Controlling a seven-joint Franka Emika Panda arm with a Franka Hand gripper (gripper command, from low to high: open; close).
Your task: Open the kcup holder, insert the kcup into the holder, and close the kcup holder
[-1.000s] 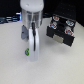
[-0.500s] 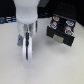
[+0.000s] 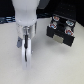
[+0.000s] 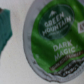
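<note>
Looking across the exterior view, the white arm (image 3: 25, 15) fills the upper left and comes straight down onto the pale table (image 3: 55, 65). Its lower end is a blurred white shape, rounded at the bottom, and the pincer (image 3: 26, 56) merges into that blur; whether its jaws stand apart or together cannot be told from here. The kcup cannot be made out in this view; the arm's lower part covers the spot beneath it. To the exterior view's right, well apart from the arm, stands the kcup holder (image 3: 61, 31), a black boxy machine with stepped front panels carrying small pale and reddish marks too coarse to read. Its top edge runs into the dark background, so its outline there is hard to trace. The table looks smooth and matte.

Turning to the wrist view, the kcup (image 4: 55, 42) fills most of the picture, seen close from above, and the frame cuts off its rim on one side. Its round top is a glossy green foil with white lettering, "GREEN MOUNTAIN" and "DARK MAGIC", ringed by a thin pale lip. It lies on the pale table. Beside it, at the picture's edge, a dark teal shape (image 4: 5, 27) is cut off and blurred beyond naming. No pincer fingers show clearly here.
</note>
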